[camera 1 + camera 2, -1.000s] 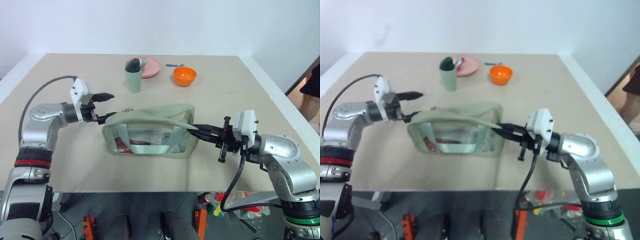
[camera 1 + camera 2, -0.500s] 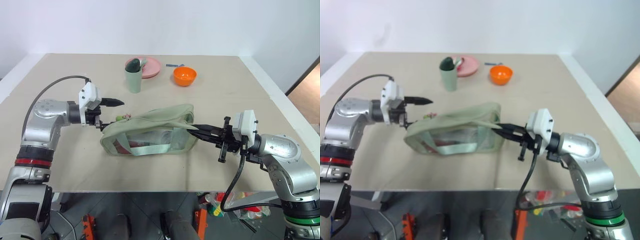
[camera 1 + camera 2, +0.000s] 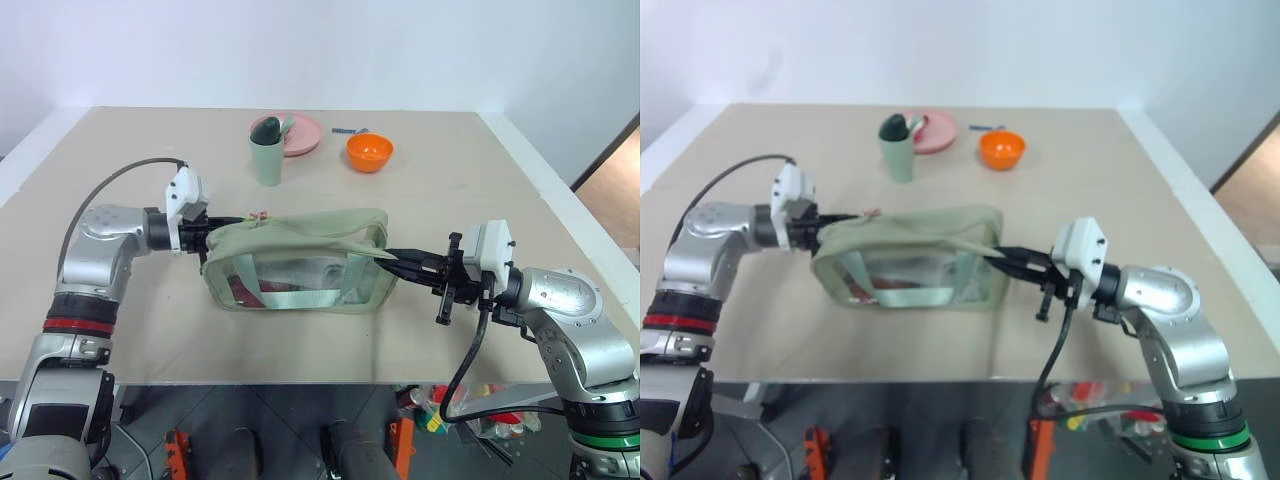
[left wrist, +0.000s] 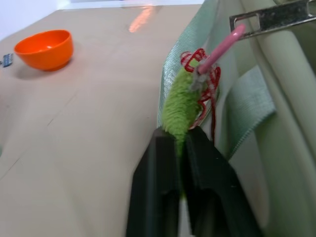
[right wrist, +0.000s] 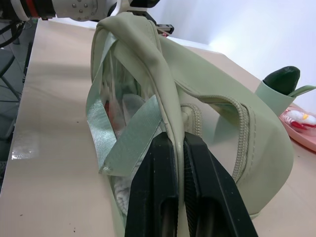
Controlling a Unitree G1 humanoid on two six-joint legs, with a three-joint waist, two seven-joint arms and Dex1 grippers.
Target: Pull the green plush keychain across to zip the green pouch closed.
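The green pouch point(image 3: 298, 264) stands upright in the middle of the table point(image 3: 130, 330), and everything else can be placed from it. At its left end the left gripper point(image 4: 177, 143) has its two black fingers closed on the green plush keychain point(image 4: 177, 104), which hangs by a pink cord from the metal zipper pull. At the opposite end the right gripper point(image 5: 174, 148) pinches a fold of the pouch fabric with closed fingers, probably to keep the pouch from sliding when the zipper is pulled. So the pouch is held at both ends, and I judge the pull across can begin now. Behind the pouch, well apart, stand a cup point(image 3: 266, 158), a pink plate point(image 3: 303, 140) and an orange bowl point(image 3: 369, 151).
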